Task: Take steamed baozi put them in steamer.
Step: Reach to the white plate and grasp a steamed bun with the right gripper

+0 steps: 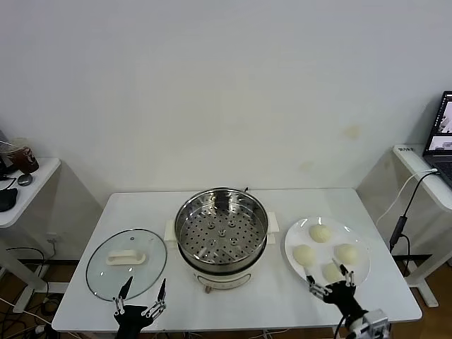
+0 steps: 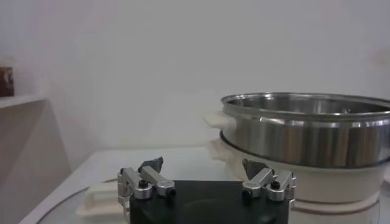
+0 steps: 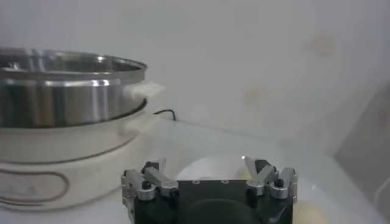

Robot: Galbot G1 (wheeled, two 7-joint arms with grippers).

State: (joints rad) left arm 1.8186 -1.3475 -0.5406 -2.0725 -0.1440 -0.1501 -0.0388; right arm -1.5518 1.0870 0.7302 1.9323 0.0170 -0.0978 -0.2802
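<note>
A: So, which step is this?

B: The very start, I judge. All four baozi (image 1: pixel 320 232) lie on the plate (image 1: pixel 294 240) near the table's (image 1: pixel 141 205) right edge, and the steamer (image 1: pixel 221 227) at the table's middle holds nothing.

A: And the grippers?

B: The right gripper (image 1: pixel 329 280) hangs at the front edge, just at the plate's front rim, its fingers spread wide and holding nothing. The left gripper (image 1: pixel 143 296) sits at the front edge over the near rim of the glass lid (image 1: pixel 127 263), also spread and empty. It looks idle.

A: Where does the nearest bun lie relative to the right gripper?

B: In the head view the frontmost bun (image 1: pixel 330 271) is right under the fingertips, or just behind them; I cannot tell whether they touch it. The other three lie further back on the plate, toward the wall. In the right wrist view the plate (image 3: pixel 210 165) shows pale just beyond the fingers, with the steamer (image 3: pixel 67 85) off to one side.

A: What does the next move call for?

B: My guess is that the right gripper comes down around that front bun, fingers either side, and closes gently, since soft dough would dent. Then it lifts clear of the plate, crosses toward the table's middle, clears the steel rim and lets go over the perforated floor.

A: Any snag?

B: The neighbouring buns sit close, so a wide finger could nudge one.
</note>
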